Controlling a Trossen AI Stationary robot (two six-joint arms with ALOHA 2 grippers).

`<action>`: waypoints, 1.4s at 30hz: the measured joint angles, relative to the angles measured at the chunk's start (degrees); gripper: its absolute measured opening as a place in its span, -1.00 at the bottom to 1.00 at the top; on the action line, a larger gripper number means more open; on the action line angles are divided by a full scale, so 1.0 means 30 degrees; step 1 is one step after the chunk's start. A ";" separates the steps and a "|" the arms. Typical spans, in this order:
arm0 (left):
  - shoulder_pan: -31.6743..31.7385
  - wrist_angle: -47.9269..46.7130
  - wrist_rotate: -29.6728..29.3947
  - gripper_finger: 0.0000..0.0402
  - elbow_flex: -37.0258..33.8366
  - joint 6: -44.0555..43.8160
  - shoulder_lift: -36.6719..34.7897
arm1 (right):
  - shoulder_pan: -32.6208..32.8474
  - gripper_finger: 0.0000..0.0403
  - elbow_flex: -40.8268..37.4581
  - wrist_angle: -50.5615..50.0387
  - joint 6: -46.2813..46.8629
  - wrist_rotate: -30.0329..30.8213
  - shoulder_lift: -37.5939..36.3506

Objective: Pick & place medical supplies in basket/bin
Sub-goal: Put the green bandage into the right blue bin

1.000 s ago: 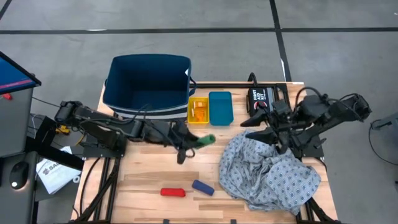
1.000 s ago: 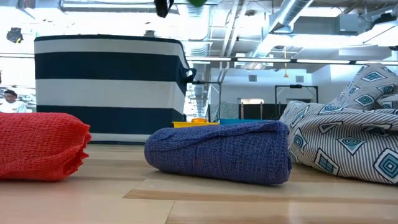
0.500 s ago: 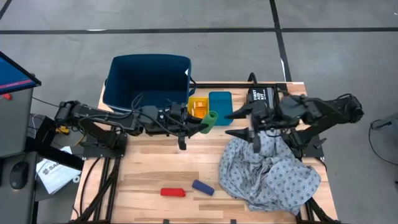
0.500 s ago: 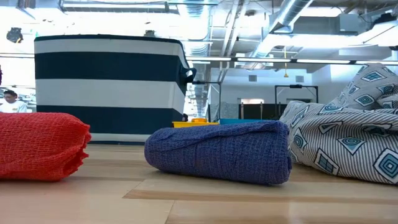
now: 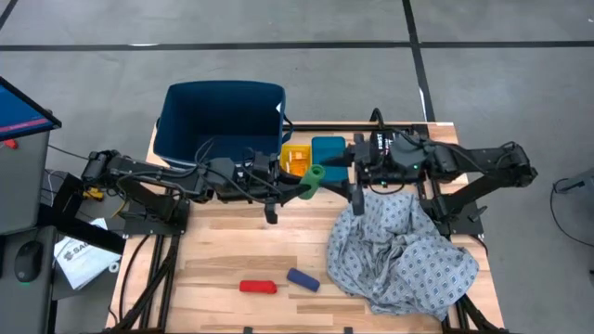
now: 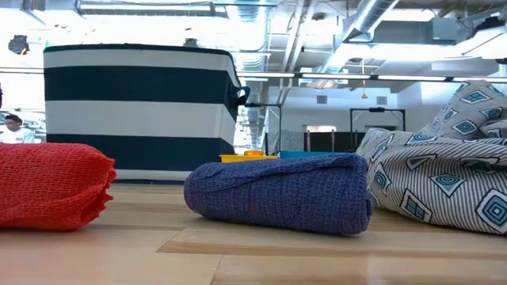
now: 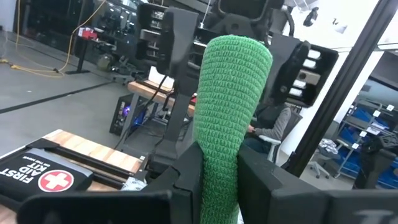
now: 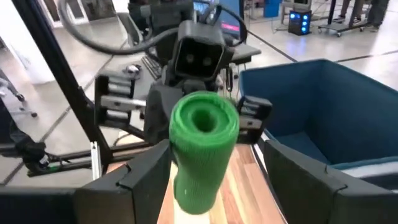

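One green roll (image 5: 314, 179) is the thing in play: the left gripper (image 5: 306, 186) clamps it between its fingers and holds it above the table, just in front of the yellow tray (image 5: 295, 164) and the teal-blue tray (image 5: 329, 160). In the left wrist view the green roll (image 7: 227, 118) stands up from between the two dark fingers (image 7: 186, 180). The right gripper (image 5: 355, 176) reaches in from the other side with its fingers spread wide, either side of the roll's end but apart from it; in the right wrist view the green roll (image 8: 202, 146) sits in the gap between those fingers (image 8: 146, 174). Left of the trays stands the navy striped basket (image 5: 223, 130), its blue inside showing from above. The grey-blue dotted gown cloth (image 5: 404, 250) lies crumpled on the right part of the table (image 5: 213, 250), below the right arm. Near the front edge the red roll (image 5: 258, 287) and the blue roll (image 5: 303, 279) lie close together. A black first aid pouch (image 7: 43, 177) rests at the table's back right corner.
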 joint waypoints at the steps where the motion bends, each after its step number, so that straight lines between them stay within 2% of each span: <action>1: 0.0000 0.0009 -0.0010 -0.69 0.0000 -0.0004 0.0000 | -0.0135 0.24 0.0018 0.0243 0.0007 -0.0127 0.0117; 8: 0.0002 -0.0108 0.0060 -0.69 0.0000 -0.0004 0.0000 | -0.0415 0.24 0.0020 0.0763 0.0029 -0.1403 0.0525; 15: 0.0000 -0.0135 0.0051 -0.69 0.0000 -0.0004 0.0000 | -0.0415 0.20 0.0015 0.0809 0.0492 -0.1516 0.0765; 20: 0.0007 -0.0142 0.0046 -0.69 0.0000 -0.0009 0.0000 | -0.0415 0.04 0.0015 0.0812 0.0517 -0.1509 0.0758; 32: 0.0000 -0.0156 -0.0022 -0.69 0.0000 -0.0084 0.0000 | -0.0415 -0.54 0.0020 0.0822 0.0517 -0.2006 0.0758; 37: 0.0000 -0.0584 0.0044 -0.64 0.0001 -0.0287 -0.0001 | -0.0400 -0.62 0.0007 0.0755 0.0525 -0.2041 0.0758; 42: -0.0091 -0.4078 0.0058 -0.43 0.0131 -0.0413 -0.0087 | -0.0400 -0.63 -0.0117 0.0210 0.0517 -0.2151 0.0801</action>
